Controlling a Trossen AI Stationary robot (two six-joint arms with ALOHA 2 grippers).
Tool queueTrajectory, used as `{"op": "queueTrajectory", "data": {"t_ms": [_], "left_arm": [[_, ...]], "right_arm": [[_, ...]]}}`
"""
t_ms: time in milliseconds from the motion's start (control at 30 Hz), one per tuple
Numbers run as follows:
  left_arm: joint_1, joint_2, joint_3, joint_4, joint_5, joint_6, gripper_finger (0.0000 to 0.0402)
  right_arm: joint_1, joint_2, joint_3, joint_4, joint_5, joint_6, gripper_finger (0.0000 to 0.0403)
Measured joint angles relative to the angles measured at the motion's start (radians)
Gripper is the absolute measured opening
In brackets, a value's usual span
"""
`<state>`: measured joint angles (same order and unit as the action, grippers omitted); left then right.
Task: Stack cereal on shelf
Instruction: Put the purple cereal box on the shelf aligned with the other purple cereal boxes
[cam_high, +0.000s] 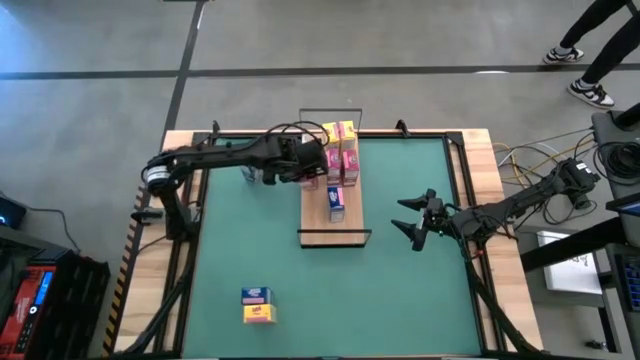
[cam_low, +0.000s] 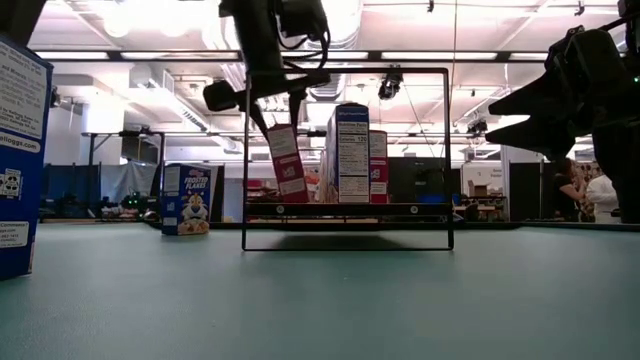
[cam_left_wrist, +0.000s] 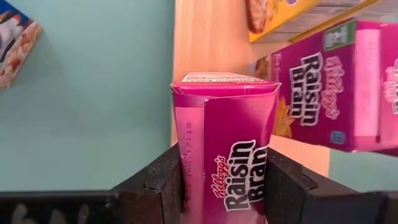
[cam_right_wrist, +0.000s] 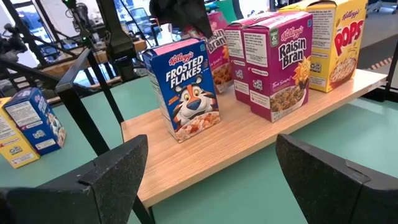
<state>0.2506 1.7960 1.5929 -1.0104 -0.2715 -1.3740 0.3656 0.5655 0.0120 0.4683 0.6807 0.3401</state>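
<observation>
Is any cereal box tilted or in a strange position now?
Yes. The pink Raisin Bran box in the left gripper hangs tilted above the shelf, not yet set down. Boxes already on the shelf stand upright. The right gripper waits open nearby.

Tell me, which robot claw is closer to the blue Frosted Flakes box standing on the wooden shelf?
The left. The left gripper, holding a pink Raisin Bran box, is over the shelf just beyond the Frosted Flakes box. The right gripper waits open over the table, off the shelf's side.

I see magenta cardboard Raisin Bran box (cam_left_wrist: 224, 155) with white lettering between black left tool (cam_left_wrist: 221, 186) fingers; blue Frosted Flakes box (cam_right_wrist: 186, 87), yellow Pops box (cam_right_wrist: 333, 43), light-brown wooden shelf (cam_right_wrist: 249, 146), green table (cam_high: 400, 290).
</observation>
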Motion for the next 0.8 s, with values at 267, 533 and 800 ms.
{"op": "queueTrajectory", "data": {"t_ms": [267, 533, 800], "left_arm": [[0.017, 0.023, 0.003, 0.024, 0.013, 0.000, 0.0150], [0.016, 0.028, 0.000, 0.027, 0.001, 0.000, 0.0175], [0.023, 0.029, -0.002, 0.062, -0.002, 0.007, 0.0224]], "right_arm": [[0.000, 0.000, 0.000, 0.000, 0.000, 0.000, 0.0341], [0.000, 0.000, 0.000, 0.000, 0.000, 0.000, 0.0341], [0.000, 0.000, 0.000, 0.000, 0.000, 0.000, 0.0341]]}}
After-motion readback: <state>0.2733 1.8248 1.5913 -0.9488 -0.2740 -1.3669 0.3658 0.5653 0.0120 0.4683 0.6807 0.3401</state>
